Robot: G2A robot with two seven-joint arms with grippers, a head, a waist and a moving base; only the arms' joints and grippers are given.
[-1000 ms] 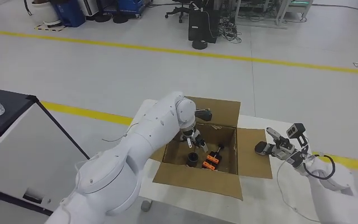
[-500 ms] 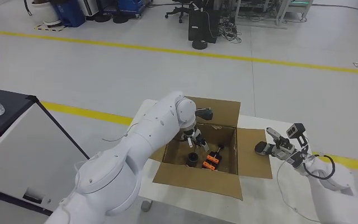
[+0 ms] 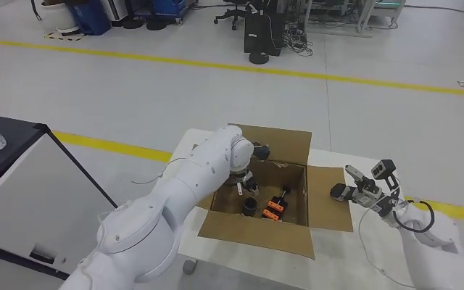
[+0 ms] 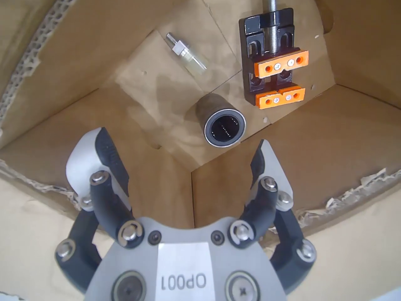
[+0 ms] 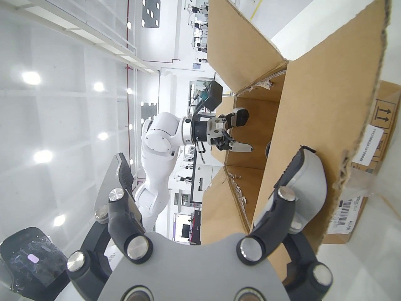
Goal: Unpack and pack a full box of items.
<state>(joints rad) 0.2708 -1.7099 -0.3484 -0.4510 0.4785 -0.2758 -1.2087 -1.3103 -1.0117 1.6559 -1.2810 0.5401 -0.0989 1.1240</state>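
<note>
**Left gripper** [image 4: 183, 148] [image 3: 245, 180]: fingers spread wide, nothing between them. It hangs inside the mouth of the box, toward the far-left part of the opening, pointing down at the floor of the box and clear of the contents. The right wrist view [image 5: 244, 133] shows it from the side, level with the box rim, both fingers apart.

**Right gripper** [image 5: 213, 164] [image 3: 343, 183]: fingers spread, empty. It sits at the outer edge of the box's right side flap. One finger [image 5: 308, 164] lies close against the cardboard; whether it touches cannot be told.

**Box** [image 3: 257, 232] [image 4: 344, 126] [image 5: 313, 111]: brown corrugated cardboard, standing on the table [image 3: 362, 254], all four flaps folded outward, torn edges on the flaps. Three items lie on its floor:

1. **Cylinder** [image 4: 224, 126] [image 3: 250, 206]: dark metal sleeve with a bright rim and hollow bore, standing upright near the front wall, open end toward the left wrist camera.
2. **Vise** [image 4: 274, 73] [image 3: 274, 206]: black body, two orange jaw plates, threaded screw running out of one end. It lies flat just beside the cylinder, apart from it.
3. **Fitting** [image 4: 185, 55]: small silver piece with a hex section and a short threaded stud. It lies loose on the floor, apart from both the cylinder and the vise.
</note>
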